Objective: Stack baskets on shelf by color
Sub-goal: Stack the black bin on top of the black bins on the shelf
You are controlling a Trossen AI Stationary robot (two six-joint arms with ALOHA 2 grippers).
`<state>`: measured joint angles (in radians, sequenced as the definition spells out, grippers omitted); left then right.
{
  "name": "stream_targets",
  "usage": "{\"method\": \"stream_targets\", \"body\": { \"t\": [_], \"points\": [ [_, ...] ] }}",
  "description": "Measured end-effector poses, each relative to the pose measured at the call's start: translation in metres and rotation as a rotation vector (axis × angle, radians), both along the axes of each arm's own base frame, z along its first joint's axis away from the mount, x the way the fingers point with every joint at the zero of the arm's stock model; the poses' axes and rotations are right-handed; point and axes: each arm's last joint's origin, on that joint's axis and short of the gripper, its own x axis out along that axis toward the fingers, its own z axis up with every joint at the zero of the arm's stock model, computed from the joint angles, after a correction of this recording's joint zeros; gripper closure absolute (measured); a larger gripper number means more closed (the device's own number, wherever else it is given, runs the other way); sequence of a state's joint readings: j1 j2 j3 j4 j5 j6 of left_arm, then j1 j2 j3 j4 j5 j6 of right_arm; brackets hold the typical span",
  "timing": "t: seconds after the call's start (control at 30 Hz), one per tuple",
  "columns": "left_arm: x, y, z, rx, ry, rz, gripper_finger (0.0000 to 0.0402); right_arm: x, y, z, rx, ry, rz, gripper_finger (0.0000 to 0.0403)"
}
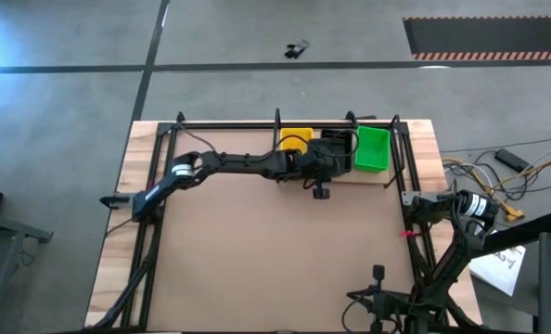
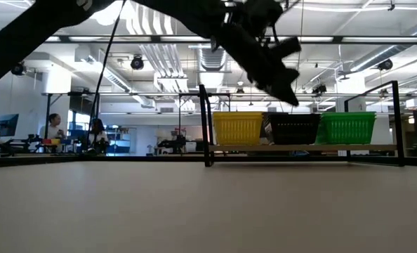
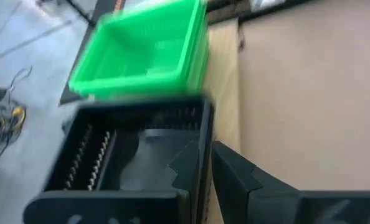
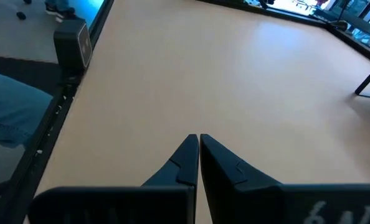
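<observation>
Three baskets stand side by side on the pale shelf plank (image 2: 303, 147) at the table's far edge: yellow (image 2: 238, 128) (image 1: 294, 139), black (image 2: 293, 130) (image 3: 110, 155) and green (image 2: 346, 127) (image 1: 372, 148) (image 3: 141, 53). My left arm reaches across the table from the left. Its gripper (image 1: 336, 153) (image 2: 291, 98) (image 3: 205, 146) is over the black basket, nearly shut on nothing. My right gripper (image 4: 199, 140) (image 1: 378, 278) waits shut over the near right part of the table, touching nothing. My left gripper holds nothing, its fingertips just above the black basket's rim. It comes slanting down from above. In the low view the basket's bottom is level with the plank, like its neighbours.
Thin black posts (image 2: 207, 126) (image 2: 399, 123) and rails frame the shelf and run along the table's sides (image 1: 150, 213). The brown tabletop (image 1: 275, 250) lies bare in front of the shelf. Cables (image 1: 480, 176) lie off the right edge. People sit far off in the room (image 2: 54, 126).
</observation>
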<state>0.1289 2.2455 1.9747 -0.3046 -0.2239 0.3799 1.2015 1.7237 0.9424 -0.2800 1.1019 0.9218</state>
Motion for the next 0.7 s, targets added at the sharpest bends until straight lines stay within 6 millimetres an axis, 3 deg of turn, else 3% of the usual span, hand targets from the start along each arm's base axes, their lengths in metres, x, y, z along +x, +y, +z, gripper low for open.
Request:
{"method": "stream_targets", "body": {
  "t": [0.1,0.27,0.7],
  "points": [
    [0.002,0.004,-0.014,0.002,0.03,0.015,0.0375,0.0,0.0,0.0,0.005,-0.001,-0.002,0.0394],
    [0.005,0.011,-0.02,0.004,0.021,0.028,0.0375,0.0,0.0,0.0,0.009,-0.001,-0.004,0.0394],
    [0.022,0.017,-0.038,-0.001,-0.159,0.052,0.0376,0.0,0.0,0.0,0.019,-0.003,-0.009,0.0394]
  ]
}}
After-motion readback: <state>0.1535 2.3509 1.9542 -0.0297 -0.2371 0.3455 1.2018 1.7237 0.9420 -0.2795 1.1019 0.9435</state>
